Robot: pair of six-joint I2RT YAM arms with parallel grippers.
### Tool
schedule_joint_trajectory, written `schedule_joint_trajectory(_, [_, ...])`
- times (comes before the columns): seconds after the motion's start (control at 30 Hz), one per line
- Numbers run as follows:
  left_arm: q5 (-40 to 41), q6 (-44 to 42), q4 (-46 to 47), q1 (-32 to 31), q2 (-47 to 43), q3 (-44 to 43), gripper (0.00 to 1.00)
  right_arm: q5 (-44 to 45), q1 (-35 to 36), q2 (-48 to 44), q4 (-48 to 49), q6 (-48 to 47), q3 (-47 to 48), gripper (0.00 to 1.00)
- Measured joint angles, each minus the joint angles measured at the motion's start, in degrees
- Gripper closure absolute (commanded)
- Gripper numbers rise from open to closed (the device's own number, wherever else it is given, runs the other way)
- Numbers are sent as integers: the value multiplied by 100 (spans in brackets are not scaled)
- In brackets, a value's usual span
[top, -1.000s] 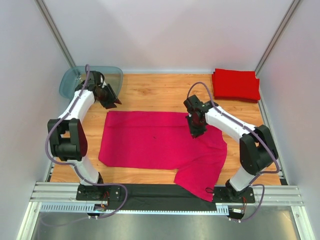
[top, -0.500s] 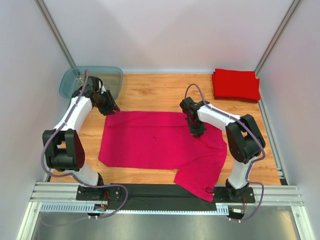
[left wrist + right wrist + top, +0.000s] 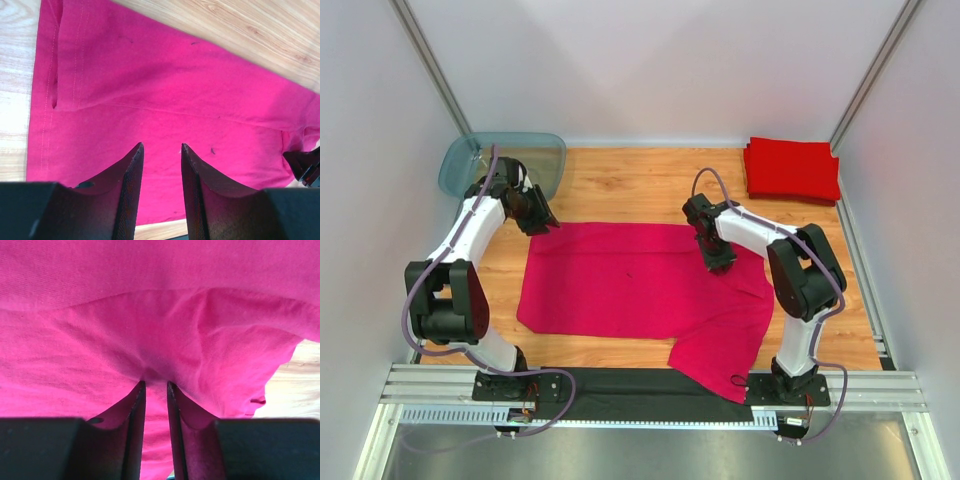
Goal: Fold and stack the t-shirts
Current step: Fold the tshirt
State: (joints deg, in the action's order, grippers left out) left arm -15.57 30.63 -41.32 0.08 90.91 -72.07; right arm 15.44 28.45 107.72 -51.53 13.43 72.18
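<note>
A magenta-pink t-shirt lies spread on the wooden table, its right part folded over and one corner hanging toward the front edge. My left gripper hovers over the shirt's back left corner; its jaws stand open with nothing between them, the cloth below. My right gripper rests on the shirt's back right part. Its fingertips stand a narrow gap apart, pressed into puckered cloth. Folded red t-shirts sit stacked at the back right corner.
A translucent blue-grey tub stands at the back left corner, just behind the left arm. A black mat runs along the front edge. White walls close in on both sides and the back.
The right gripper's jaws have parted slightly while staying on the shirt's back right part. The left gripper has shifted sideways closer to the shirt's back left corner.
</note>
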Motion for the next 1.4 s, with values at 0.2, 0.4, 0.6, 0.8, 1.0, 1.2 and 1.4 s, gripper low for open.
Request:
schedule_joint_trajectory(0.2, [4,9,28,0,2,7,57,-151,-11,4,13,-118,55,71])
schedule_joint_trajectory(0.4, [166,-2,2,0,48,24,57,-417,-39,136,22,-208,225,69])
schedule_joint_trajectory(0.6, [286,-7,-44,0,81,57,58,-643,-133,256,7,-258,247,81])
schedule_joint_trajectory(0.8, [376,-7,-81,0,81,57,58,-651,-201,269,-59,-260,304,94])
schedule_joint_trajectory(1.0, [603,-9,-114,0,153,57,59,-984,-229,310,-551,-269,785,78])
schedule_joint_trajectory(1.2, [782,-20,-229,0,354,57,59,-1075,-238,503,-750,-262,914,92])
schedule_joint_trajectory(1.4, [822,-17,-267,0,369,57,59,-935,-238,612,-798,-256,914,85])
